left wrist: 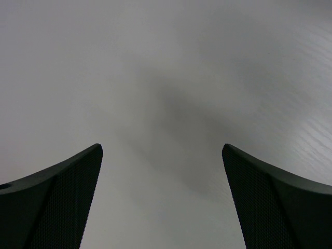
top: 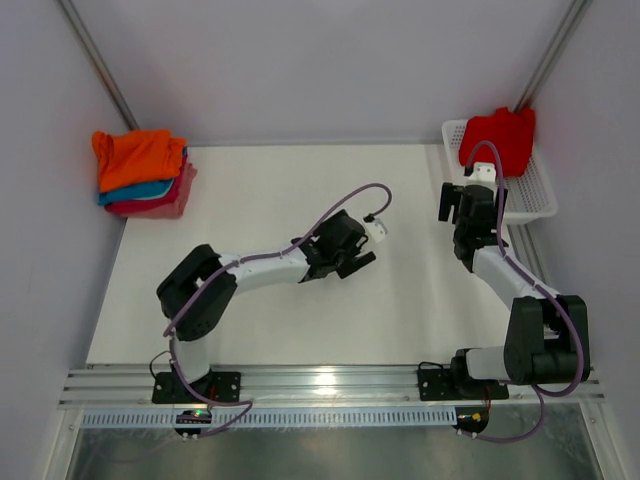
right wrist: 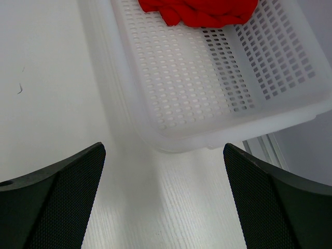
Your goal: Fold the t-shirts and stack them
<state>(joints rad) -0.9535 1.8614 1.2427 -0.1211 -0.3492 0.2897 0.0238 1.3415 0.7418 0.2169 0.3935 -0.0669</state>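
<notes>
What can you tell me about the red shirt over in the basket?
The red t-shirt is plain, bright, soft cloth, bunched in a loose unfolded heap with rolled folds along its near edge. It lies at the far end of the white mesh basket, at the far right corner of the table, and rises above the rim. Only the basket touches it.

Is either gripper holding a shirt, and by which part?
Nothing is held. The left gripper is open over the table; the right gripper is open near the basket with the red shirt.
</notes>
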